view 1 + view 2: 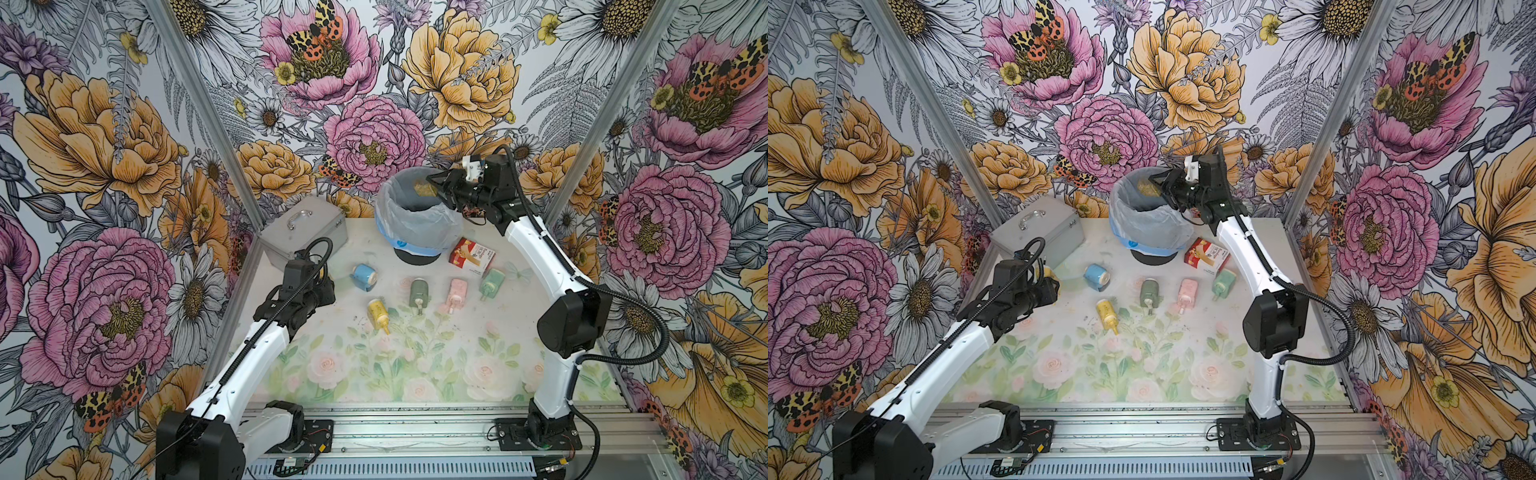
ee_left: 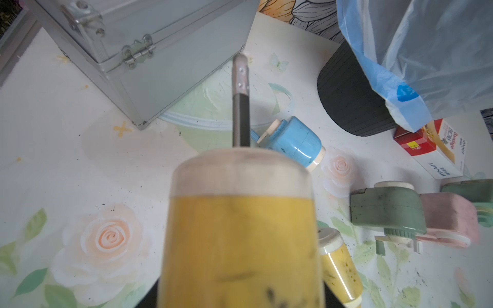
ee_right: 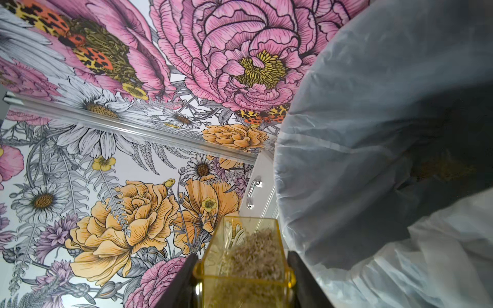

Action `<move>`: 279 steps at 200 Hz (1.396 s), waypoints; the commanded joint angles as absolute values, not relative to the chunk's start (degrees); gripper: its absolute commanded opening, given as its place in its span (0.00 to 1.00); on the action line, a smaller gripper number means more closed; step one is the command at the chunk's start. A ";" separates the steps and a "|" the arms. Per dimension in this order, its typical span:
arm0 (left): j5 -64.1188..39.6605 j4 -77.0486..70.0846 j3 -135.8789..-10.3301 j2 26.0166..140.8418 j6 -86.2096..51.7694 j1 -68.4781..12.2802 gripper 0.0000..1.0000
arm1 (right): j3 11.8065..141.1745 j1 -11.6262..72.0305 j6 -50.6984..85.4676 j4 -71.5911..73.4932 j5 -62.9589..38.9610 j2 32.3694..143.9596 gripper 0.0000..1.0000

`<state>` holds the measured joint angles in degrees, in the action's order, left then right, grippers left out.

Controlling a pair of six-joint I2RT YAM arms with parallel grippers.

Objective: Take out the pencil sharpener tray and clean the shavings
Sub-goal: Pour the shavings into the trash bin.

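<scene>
Over the bin (image 1: 384, 208) at the back of the table (image 1: 457, 345), the right hand (image 1: 435, 188) is clamped on the yellow tray (image 3: 213, 248), one finger on each side wall. The shavings (image 3: 253, 245) are piled inside, not yet dumped.

Step in hand, as I read it: empty the tray into the bin.
- Bring the tray in over the liner (image 3: 360, 120) first. The right wrist view shows its far end just beside the liner's edge, not clearly above the hole.
- Then roll the wrist slowly so the open side faces down, and give a small shake for whatever sticks.
- Grip firmly, since the clear plastic looks slick, and avoid snagging the loose liner.

The left hand (image 1: 1047, 286) is closed on a yellow sharpener body (image 2: 240, 226), held above the table well apart from the bin. It only needs holding steady until the tray goes back.
</scene>
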<state>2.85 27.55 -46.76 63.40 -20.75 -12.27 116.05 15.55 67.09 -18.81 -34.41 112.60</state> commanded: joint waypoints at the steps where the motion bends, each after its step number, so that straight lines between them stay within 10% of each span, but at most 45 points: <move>1: 4.20 22.59 -45.97 63.89 -23.64 -13.56 0.00 | 119.60 16.31 73.70 -14.90 -34.10 114.04 0.27; 279: 23.52 12.53 -35.69 67.57 -27.59 -21.67 0.00 | 103.93 22.50 131.92 22.47 -13.09 113.86 0.17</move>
